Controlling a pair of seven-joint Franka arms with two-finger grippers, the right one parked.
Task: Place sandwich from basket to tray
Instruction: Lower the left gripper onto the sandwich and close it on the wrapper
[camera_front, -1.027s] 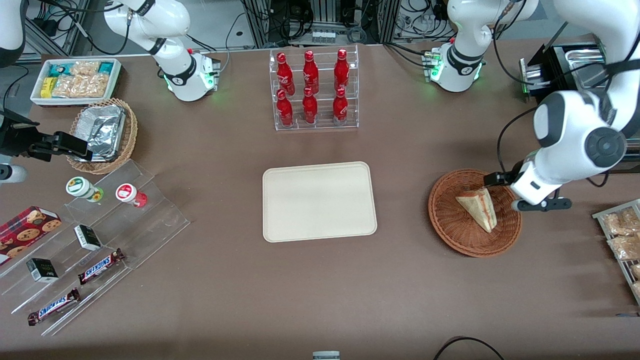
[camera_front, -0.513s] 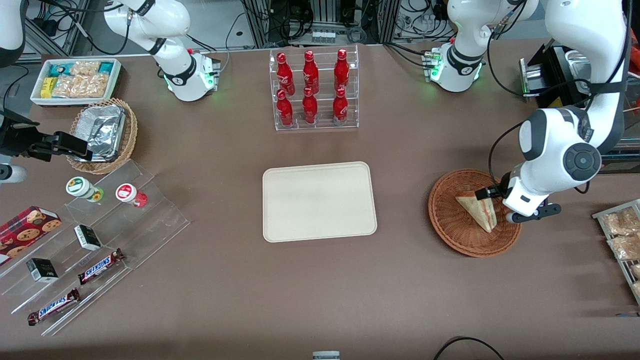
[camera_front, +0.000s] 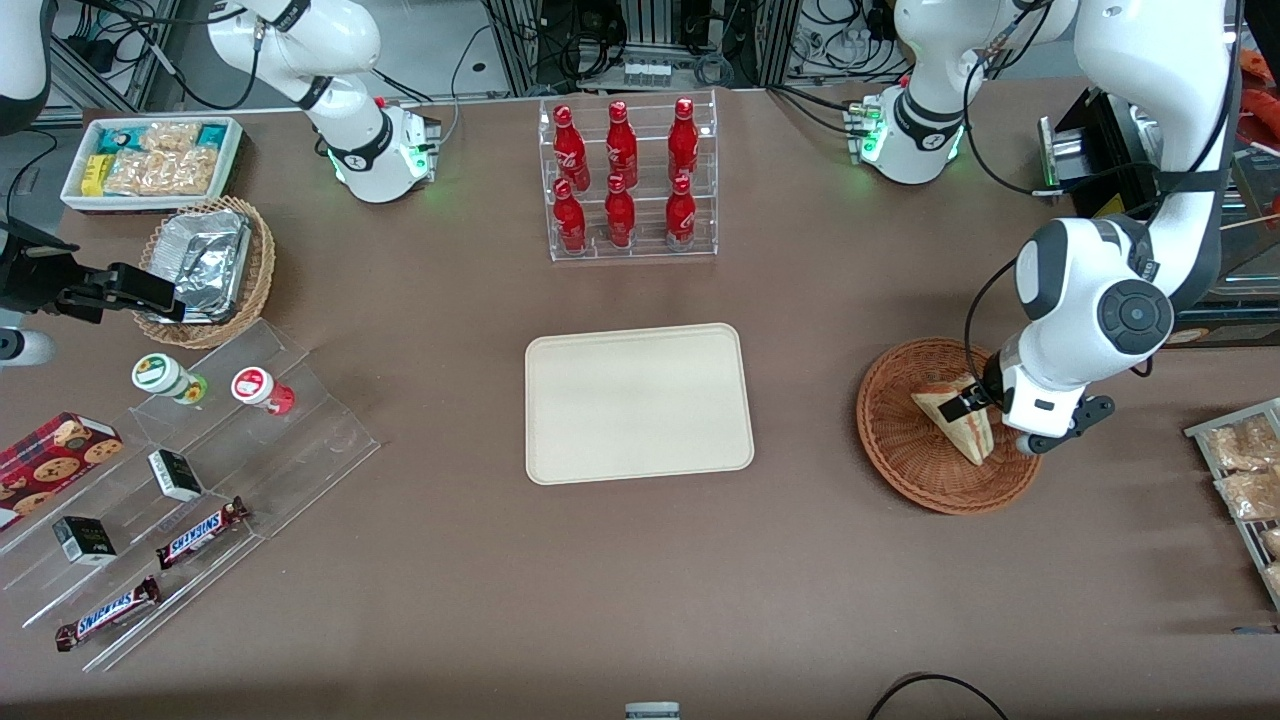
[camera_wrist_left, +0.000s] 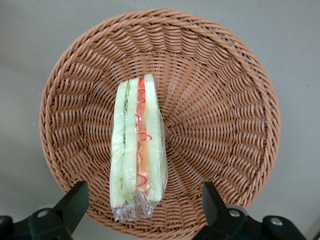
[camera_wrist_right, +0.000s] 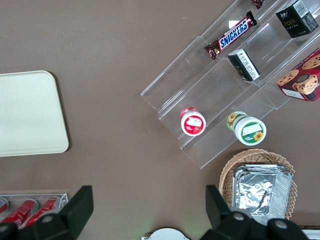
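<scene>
Start at the cream tray, which sits at mid-counter with nothing on it, well apart from the round wicker basket toward the working arm's end of the counter. The plastic-wrapped sandwich wedge lies in that basket on its crust edge, layers up, reaching from about the basket's middle to the rim. Your end effector hovers directly above it, released, with its two fingers spread wider than the wedge and touching nothing. Expect the sandwich to be light, soft and easily crushed, and the film wrap to be slick. You would probably do best to pinch across the two flat bread faces near the thick middle, not at the crimped end, and to squeeze gently so the filling does not bulge or slip out.
</scene>
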